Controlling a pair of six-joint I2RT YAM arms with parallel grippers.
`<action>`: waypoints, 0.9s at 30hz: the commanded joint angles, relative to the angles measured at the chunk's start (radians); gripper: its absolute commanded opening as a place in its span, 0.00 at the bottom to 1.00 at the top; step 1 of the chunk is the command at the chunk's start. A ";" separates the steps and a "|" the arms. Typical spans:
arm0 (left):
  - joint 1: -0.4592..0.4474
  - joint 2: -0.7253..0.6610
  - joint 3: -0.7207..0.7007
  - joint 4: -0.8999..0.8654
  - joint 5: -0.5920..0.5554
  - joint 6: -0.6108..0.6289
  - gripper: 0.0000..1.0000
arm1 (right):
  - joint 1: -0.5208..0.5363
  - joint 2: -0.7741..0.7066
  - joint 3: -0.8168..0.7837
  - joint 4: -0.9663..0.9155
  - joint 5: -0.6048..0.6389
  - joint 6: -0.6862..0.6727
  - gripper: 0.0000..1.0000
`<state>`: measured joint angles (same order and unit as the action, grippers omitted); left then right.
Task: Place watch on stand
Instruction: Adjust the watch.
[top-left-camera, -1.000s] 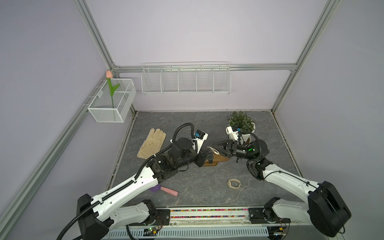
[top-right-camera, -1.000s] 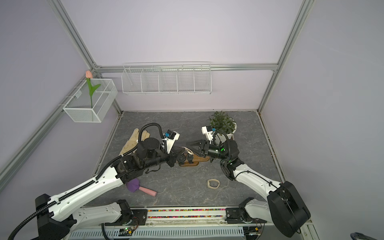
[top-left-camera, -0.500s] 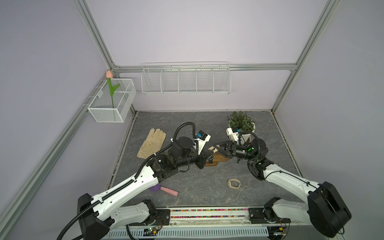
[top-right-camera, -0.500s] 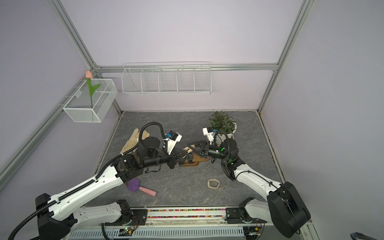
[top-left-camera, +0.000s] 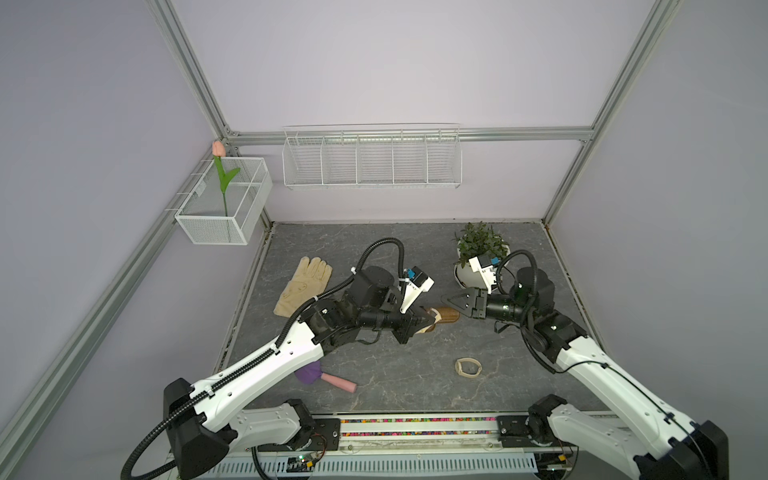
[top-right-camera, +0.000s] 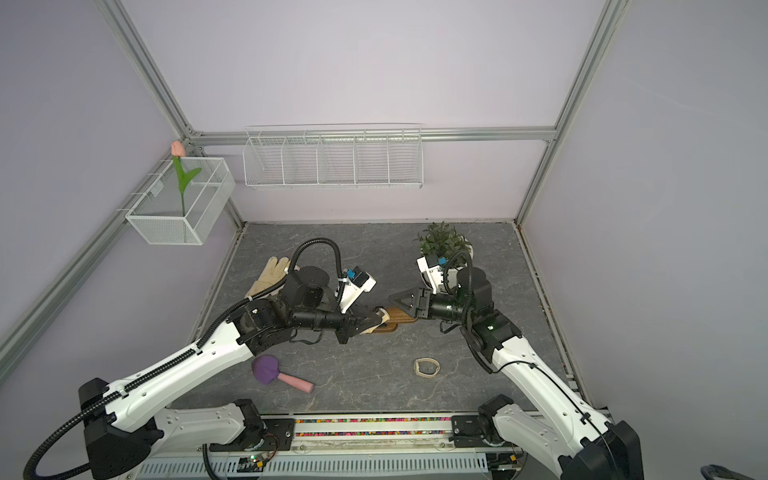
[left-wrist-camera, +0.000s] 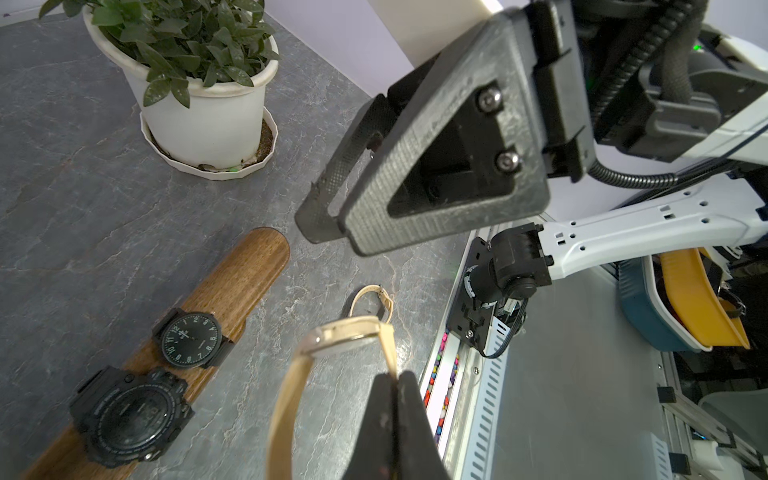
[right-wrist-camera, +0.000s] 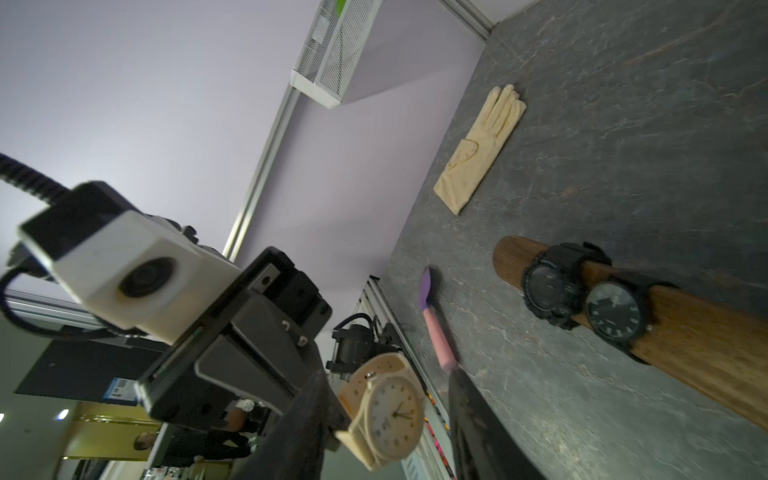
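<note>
A beige watch (left-wrist-camera: 345, 332) hangs in the air, and my left gripper (left-wrist-camera: 395, 376) is shut on its strap. In both top views the watch (top-left-camera: 435, 318) (top-right-camera: 380, 318) hovers over the near end of the stand (top-left-camera: 449, 314) (top-right-camera: 401, 316), a brown wooden bar. Two black watches (left-wrist-camera: 189, 340) (left-wrist-camera: 129, 415) sit round the stand (left-wrist-camera: 249, 270). My right gripper (top-left-camera: 451, 300) (left-wrist-camera: 332, 226) is open and faces the watch from the right, a little apart from it. The right wrist view frames the watch face (right-wrist-camera: 392, 411) between my right gripper's (right-wrist-camera: 384, 374) spread fingers without contact.
A second beige watch (top-left-camera: 468, 367) lies on the table in front of the stand. A potted plant (top-left-camera: 478, 249) stands behind my right gripper. A cream glove (top-left-camera: 305, 284) lies at the left, and a purple and pink brush (top-right-camera: 278, 374) near the front. Wire baskets (top-left-camera: 372, 160) hang on the walls.
My right gripper has opened wider and drawn back to the right, away from the beige watch. The left gripper has carried the watch slightly to the right over the stand.
</note>
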<state>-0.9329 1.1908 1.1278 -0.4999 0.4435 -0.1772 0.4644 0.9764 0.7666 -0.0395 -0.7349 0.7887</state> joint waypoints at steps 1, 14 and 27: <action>0.012 0.003 0.042 -0.029 0.004 0.034 0.00 | -0.008 -0.029 0.059 -0.208 0.035 -0.185 0.48; 0.034 -0.085 -0.062 0.177 -0.289 -0.077 0.00 | 0.012 0.018 -0.194 0.550 -0.091 0.350 0.47; 0.033 -0.069 -0.080 0.243 -0.264 -0.114 0.00 | 0.094 0.205 -0.123 0.838 -0.044 0.474 0.52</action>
<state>-0.9031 1.1202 1.0668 -0.3000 0.1802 -0.2661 0.5472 1.1553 0.6174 0.6621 -0.7826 1.1873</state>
